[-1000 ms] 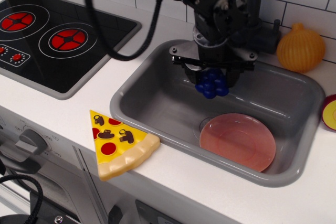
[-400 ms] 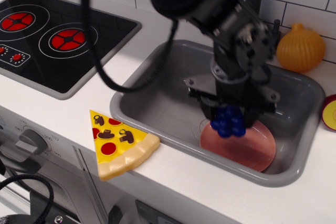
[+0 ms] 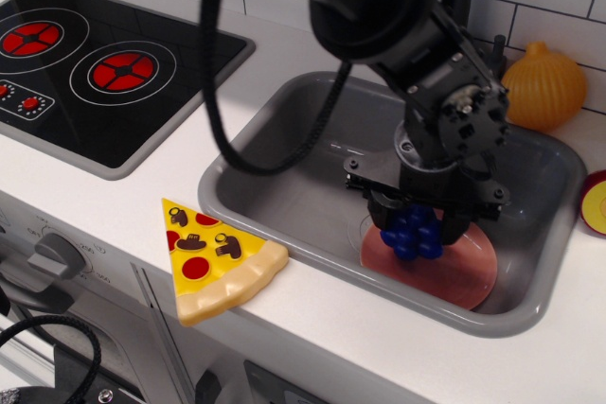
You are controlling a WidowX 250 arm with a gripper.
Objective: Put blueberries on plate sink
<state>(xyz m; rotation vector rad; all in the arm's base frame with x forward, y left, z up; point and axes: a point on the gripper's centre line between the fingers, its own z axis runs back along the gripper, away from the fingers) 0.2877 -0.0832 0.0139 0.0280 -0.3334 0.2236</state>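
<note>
The dark-blue blueberries (image 3: 414, 233) are held between the fingers of my gripper (image 3: 417, 226), which is shut on them. They hang low over the left part of the salmon-pink plate (image 3: 450, 267); I cannot tell if they touch it. The plate lies in the front right of the grey sink (image 3: 284, 172). The arm hides part of the sink's back wall and most of the tap.
A yellow pizza slice (image 3: 216, 257) lies on the white counter in front of the sink. A black hob (image 3: 85, 68) is at the left. An orange onion (image 3: 542, 87) stands behind the sink at the right. A red-yellow object (image 3: 597, 203) sits at the right edge.
The gripper carried the blueberries from the back of the sink forward, right and down, until they are low over the plate.
</note>
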